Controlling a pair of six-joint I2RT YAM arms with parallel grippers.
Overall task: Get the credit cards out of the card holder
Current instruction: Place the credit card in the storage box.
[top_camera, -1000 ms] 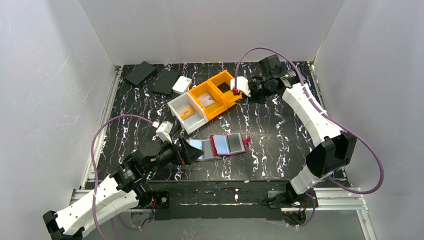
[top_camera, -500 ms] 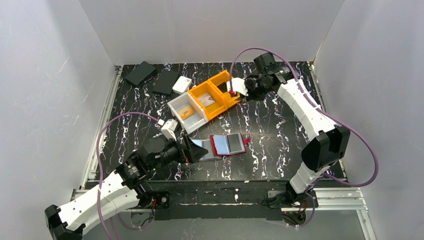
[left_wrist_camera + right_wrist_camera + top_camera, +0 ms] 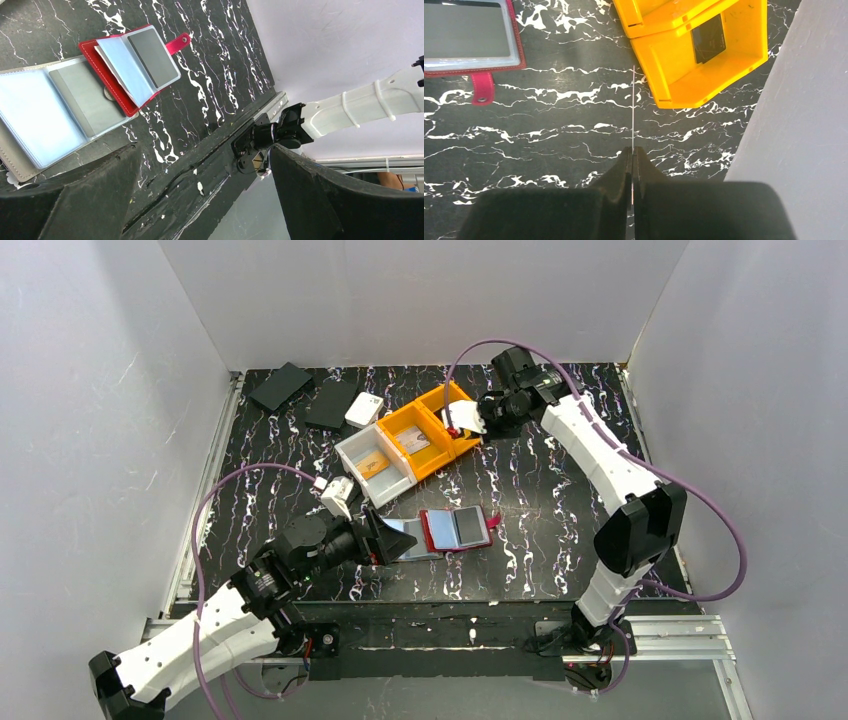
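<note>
The right fingers (image 3: 632, 167), pressed together on a card (image 3: 632, 107) that is seen edge-on and points straight ahead, hold it beside the yellow bin (image 3: 704, 75). The next move is probably to lower it into a compartment and release it. The left fingers (image 3: 380, 540), spread wide, hover at the card holder (image 3: 455, 528), which lies open mid-counter with its long axis left-right and its tab pointing right.

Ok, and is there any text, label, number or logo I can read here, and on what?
Nothing legible.
Pale card in the near yellow bin: printed marks, too small to read.
Orange card in the white bin: too small.
Red card holder sleeves: plain grey cards, no text.
Held card in the right pincer: edge-on, face hidden.
</note>
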